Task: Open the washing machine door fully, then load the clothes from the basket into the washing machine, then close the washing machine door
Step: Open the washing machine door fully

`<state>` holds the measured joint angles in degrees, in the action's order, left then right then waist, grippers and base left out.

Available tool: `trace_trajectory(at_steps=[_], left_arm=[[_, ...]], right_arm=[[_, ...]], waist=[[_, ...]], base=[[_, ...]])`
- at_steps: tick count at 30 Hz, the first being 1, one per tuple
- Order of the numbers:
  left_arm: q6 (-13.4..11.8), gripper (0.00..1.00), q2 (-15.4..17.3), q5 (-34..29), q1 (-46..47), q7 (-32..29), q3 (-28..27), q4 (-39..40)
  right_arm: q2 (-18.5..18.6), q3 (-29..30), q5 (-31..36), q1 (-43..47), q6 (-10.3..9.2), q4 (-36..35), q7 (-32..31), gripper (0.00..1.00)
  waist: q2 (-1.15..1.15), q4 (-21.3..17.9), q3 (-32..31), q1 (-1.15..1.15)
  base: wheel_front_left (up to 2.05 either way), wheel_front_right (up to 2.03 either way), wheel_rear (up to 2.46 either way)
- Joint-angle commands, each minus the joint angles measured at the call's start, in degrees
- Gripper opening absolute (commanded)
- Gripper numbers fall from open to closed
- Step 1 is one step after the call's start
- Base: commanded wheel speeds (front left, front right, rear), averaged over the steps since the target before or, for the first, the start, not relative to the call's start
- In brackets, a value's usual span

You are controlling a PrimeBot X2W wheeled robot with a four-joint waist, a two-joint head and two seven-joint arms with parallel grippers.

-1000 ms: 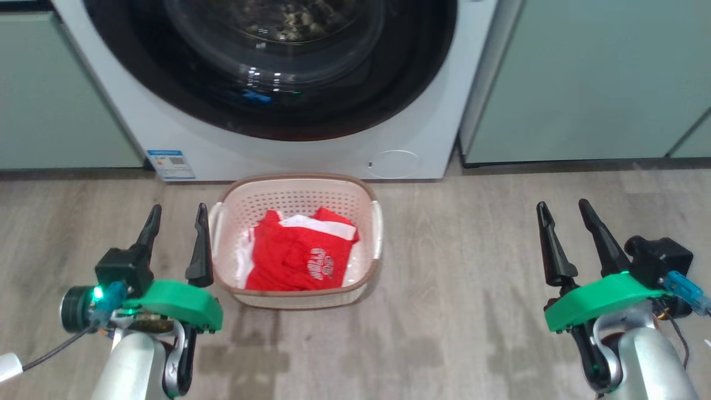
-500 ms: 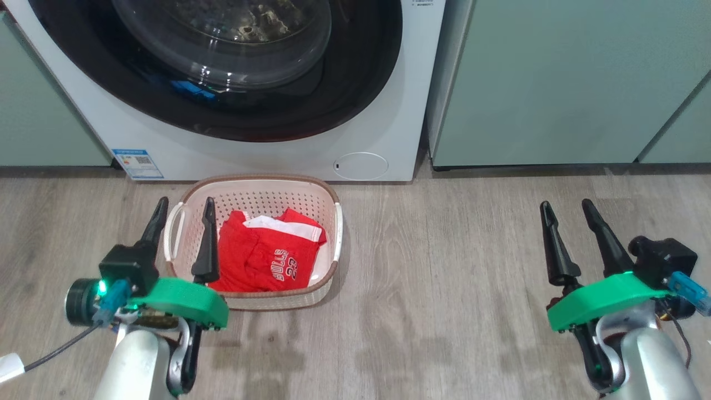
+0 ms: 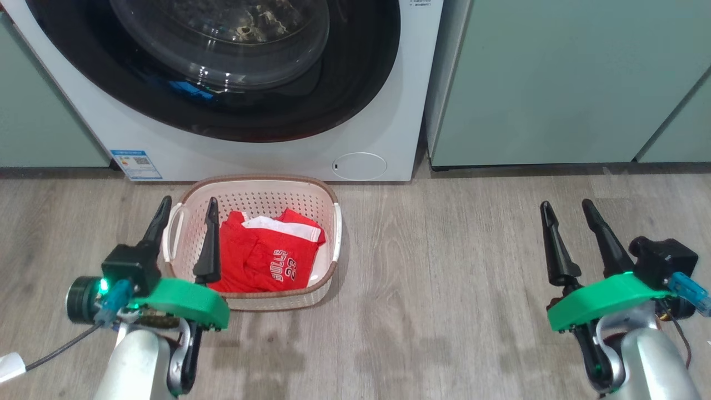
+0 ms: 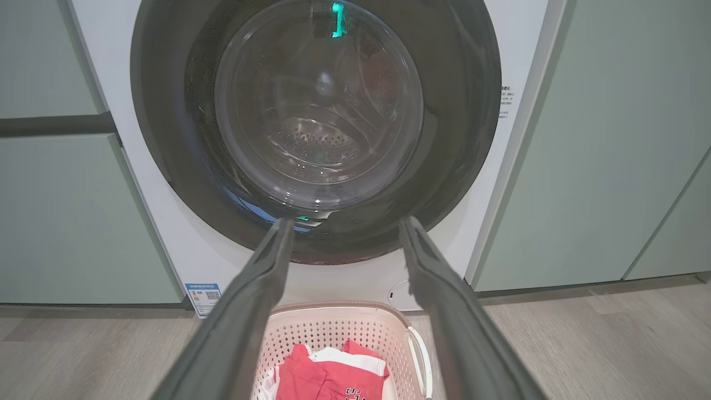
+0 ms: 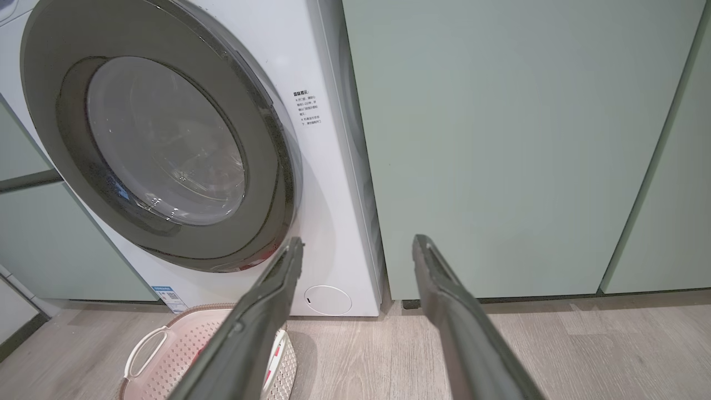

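So the left gripper [image 3: 188, 203] and right gripper [image 3: 565, 204] hang spread and empty, I'd guess because the glossy black-rimmed round glass door [image 4: 316, 111] ahead of them looks shut from this angle.

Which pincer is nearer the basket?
The left pincer: in the head view its fingers overlap the basket's left rim, while the right pincer hangs over the floor far to the right.

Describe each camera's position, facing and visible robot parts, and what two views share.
Head view: head-mounted, looking down at the basket before the washing machine; left tool and right tool show.
Left wrist view: on that wrist, faces the washing machine door; own fingers show.
Right wrist view: on that wrist, faces the green cabinet; own fingers show.
Both wrist views share the basket.
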<state>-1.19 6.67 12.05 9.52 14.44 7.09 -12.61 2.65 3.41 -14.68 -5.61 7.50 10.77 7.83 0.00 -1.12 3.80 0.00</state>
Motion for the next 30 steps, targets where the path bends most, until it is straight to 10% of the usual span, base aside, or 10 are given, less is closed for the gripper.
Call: trace_trajectory(at_steps=[1, 15, 17, 26, 30], left_arm=[[-0.14, 1.00, 0.63, -0.38, 2.36, 0.56, -2.31, 1.69], [-0.08, 1.00, 0.16, -0.76, 2.33, 0.56, -2.72, 1.61], [-0.10, 1.00, 0.08, -0.83, 2.33, 0.56, -2.78, 1.67], [-0.05, 1.00, -0.15, -1.06, 2.53, 0.56, -3.12, 2.13], [-0.13, 1.00, -0.12, -1.41, 2.90, 0.56, -3.20, 2.77]], right_arm=[[0.23, -1.38, -0.41, -2.27, -0.01, -1.74, 0.56, 1.00], [0.22, -1.57, -0.52, -2.51, -0.01, -1.75, 0.95, 1.00], [0.22, -1.89, -1.03, -2.57, -0.01, -1.88, 1.15, 0.00], [0.22, -2.38, -6.49, -3.33, -0.01, -3.18, 3.02, 0.00], [0.22, -2.58, -20.22, -4.48, -0.01, -4.65, 4.77, 0.00]], waist=[[0.00, 0.02, 0.03, 0.00], [0.00, 0.09, 0.23, 0.00], [0.00, 0.12, 0.30, 0.00], [0.00, 0.29, 0.90, 0.00], [0.00, 0.41, 1.85, 0.00]], base=[[0.00, 0.00, 0.00], [0.00, 0.00, 0.00], [0.00, 0.00, 0.00], [0.00, 0.00, 0.00], [0.00, 0.00, 0.00]])
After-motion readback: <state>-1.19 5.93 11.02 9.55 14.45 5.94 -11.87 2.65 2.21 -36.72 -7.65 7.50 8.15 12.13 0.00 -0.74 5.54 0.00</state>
